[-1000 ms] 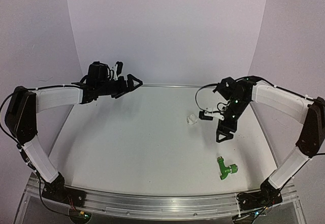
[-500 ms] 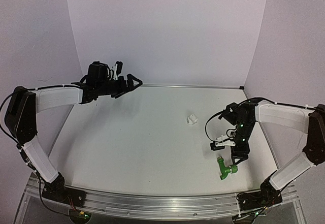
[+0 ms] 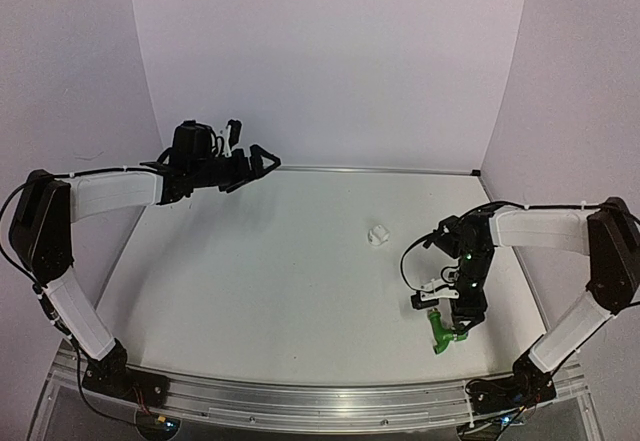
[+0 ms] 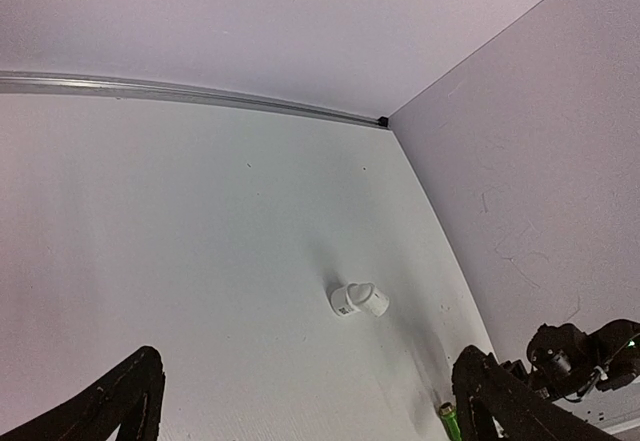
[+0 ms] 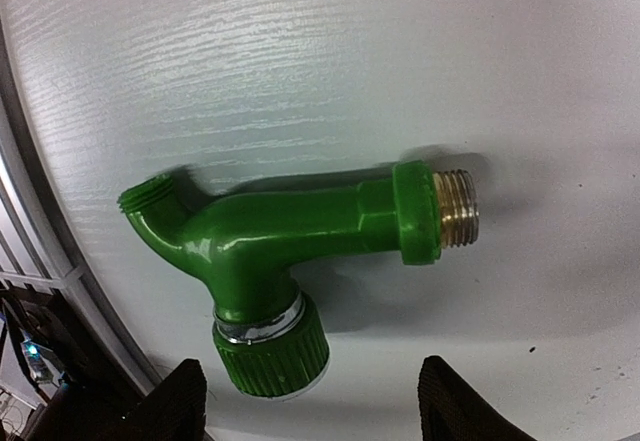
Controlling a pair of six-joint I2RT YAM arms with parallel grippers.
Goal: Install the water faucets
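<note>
The green tap (image 3: 441, 332) lies on its side near the front right of the white table; its brass threaded end (image 5: 458, 209) points right in the right wrist view. My right gripper (image 3: 452, 318) hangs straight over it, open. Its two black fingertips (image 5: 185, 393) stand either side of the ribbed knob (image 5: 272, 349) without touching the green tap (image 5: 290, 233). The white stubby fitting (image 3: 378, 235) rests alone mid-table, and the white fitting (image 4: 358, 299) also shows in the left wrist view. My left gripper (image 3: 262, 161) is held high at the back left, open and empty.
An aluminium rail (image 3: 300, 396) runs along the near table edge, close to the tap. Pale walls close off the back and the right side (image 4: 520, 181). The right arm's wrist (image 4: 585, 346) shows at the lower right of the left wrist view.
My right arm has swung from beside the white fitting toward the front right and come down over the green tap, its fingers narrowing somewhat. The left arm has stayed still.
</note>
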